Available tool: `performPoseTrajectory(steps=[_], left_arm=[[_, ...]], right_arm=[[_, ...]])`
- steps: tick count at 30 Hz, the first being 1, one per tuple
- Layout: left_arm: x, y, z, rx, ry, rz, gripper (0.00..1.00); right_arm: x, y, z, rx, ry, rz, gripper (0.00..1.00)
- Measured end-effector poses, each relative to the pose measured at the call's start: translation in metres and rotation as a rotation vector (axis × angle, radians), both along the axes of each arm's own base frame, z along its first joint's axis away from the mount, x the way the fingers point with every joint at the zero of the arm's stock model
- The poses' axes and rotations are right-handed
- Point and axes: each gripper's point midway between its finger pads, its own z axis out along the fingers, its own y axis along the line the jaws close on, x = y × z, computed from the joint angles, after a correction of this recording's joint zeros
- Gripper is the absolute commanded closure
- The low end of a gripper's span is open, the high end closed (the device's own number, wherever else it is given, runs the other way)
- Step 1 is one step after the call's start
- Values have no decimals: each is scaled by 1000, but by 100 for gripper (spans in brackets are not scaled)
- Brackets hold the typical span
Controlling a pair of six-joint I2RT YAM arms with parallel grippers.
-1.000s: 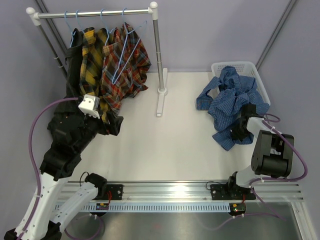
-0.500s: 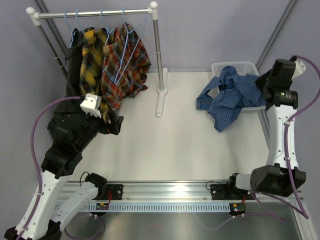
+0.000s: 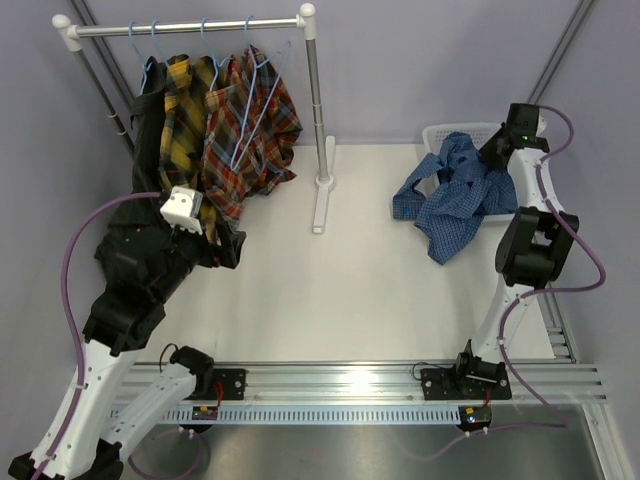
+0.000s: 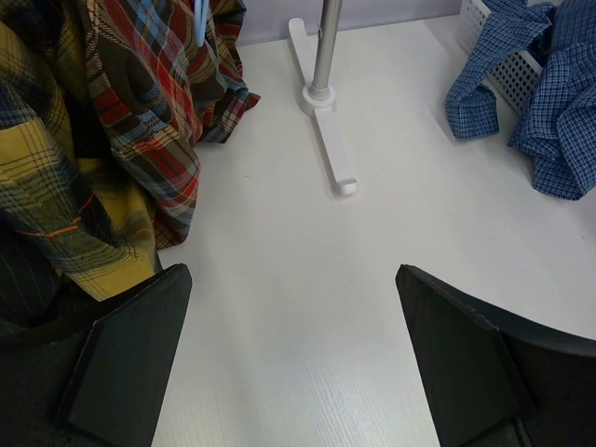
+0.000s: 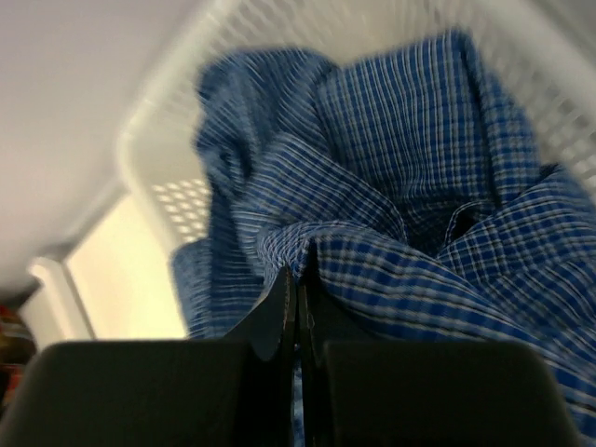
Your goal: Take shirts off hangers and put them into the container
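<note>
The blue check shirt (image 3: pixel 455 195) lies half in the white container (image 3: pixel 437 132) and spills over its front rim onto the table. My right gripper (image 3: pixel 496 152) hovers over the basket, shut on a fold of that shirt (image 5: pixel 400 140); the jaws (image 5: pixel 298 268) press together on the cloth, with the container wall (image 5: pixel 168 158) behind. The red plaid shirt (image 3: pixel 255 135), yellow plaid shirt (image 3: pixel 180 120) and black shirt (image 3: pixel 148 130) hang on light-blue hangers (image 3: pixel 248 95) at the far left. My left gripper (image 4: pixel 289 275) stands open and empty by the hanging shirts' hems (image 4: pixel 140 158).
The white-and-metal rail (image 3: pixel 190 27) stands on a pole (image 3: pixel 317 110) with a white foot (image 3: pixel 320 205) reaching toward the middle of the table. The same foot (image 4: pixel 331 140) lies ahead of my left gripper. The arms' base track (image 3: pixel 350 385) runs along the near edge.
My right arm has swung up from the table in front of the basket to above it, dragging the blue shirt farther in. The left arm has stayed still.
</note>
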Motion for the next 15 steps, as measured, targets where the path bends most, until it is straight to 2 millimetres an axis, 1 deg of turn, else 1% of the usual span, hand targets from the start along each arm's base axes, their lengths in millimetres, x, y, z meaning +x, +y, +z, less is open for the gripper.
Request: performPoseTrajectory(steps=[2,3,4,5,6,8,9,10,12,13,14,15], left_arm=[[0,1,0,2,1,4,1],[0,1,-1,3,3,7,1],[0,2,-1,5,4,11,1],[0,3,-2,7,7,14,1],[-1,4,-3,10,10,17,1],[-1,5,-3,11,12,21,1],[-1,5,-3,12,11,23,1],[-1,5,-3,12,12,23,1],[-1,5,-3,12,11,23,1],[-1,5,-3,12,11,23,1],[-1,5,-2,11,10,23,1],[-1,5,-2,11,9,23,1]], right_arm=[[3,2,-44,35,89,4,99],[2,3,-62,52,131,2,89],[-1,4,-79,67,170,-2,84],[-4,5,-91,77,202,-7,78],[-7,6,-100,83,232,-7,61],[-13,7,-104,86,259,-8,42],[-12,6,-99,78,253,-2,35],[-11,5,-92,69,240,4,24],[-8,4,-70,44,201,19,18],[-8,4,-52,22,173,31,14],[-7,5,-35,1,143,40,13],[-6,6,-11,-34,101,56,12]])
